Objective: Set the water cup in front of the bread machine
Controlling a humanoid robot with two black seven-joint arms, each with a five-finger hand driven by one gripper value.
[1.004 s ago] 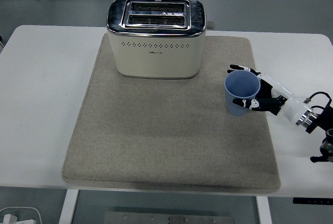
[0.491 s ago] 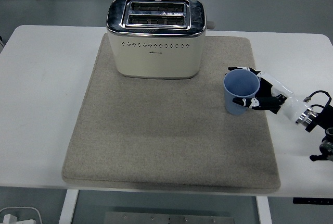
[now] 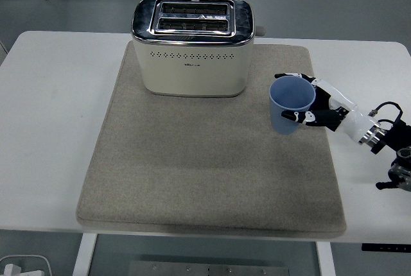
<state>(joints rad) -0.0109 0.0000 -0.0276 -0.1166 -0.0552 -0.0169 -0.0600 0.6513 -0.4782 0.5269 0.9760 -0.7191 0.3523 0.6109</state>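
Water cup (image 3: 291,104), a pale blue open-topped tumbler, is gripped in the robot's right hand (image 3: 319,109), and going left to right the scene reads as follows. Bare white table (image 3: 51,115) fills the 9 o'clock side, and no left arm shows there. A grey-beige mat (image 3: 192,173) covers the middle of the table. On the mat's far part, toward 12 o'clock, stands the bread machine (image 3: 192,45), a cream two-slot toaster with a shiny chrome top and both slots empty. Its perforated front wall faces the near edge, and the stretch of mat before it at 6 o'clock holds nothing. At about 3 o'clock from the mat's centre is the cup, upright, near the toaster's right front corner but apart from it. The right hand comes in from the right edge, its black and white fingers (image 3: 300,117) wrapped around the cup's wall. Whether the base touches the mat I cannot tell. As I judge it, the grasp is made and the carry remains: the cup must travel leftward, toward 9 o'clock, be set down before the toaster's front, and be let go.
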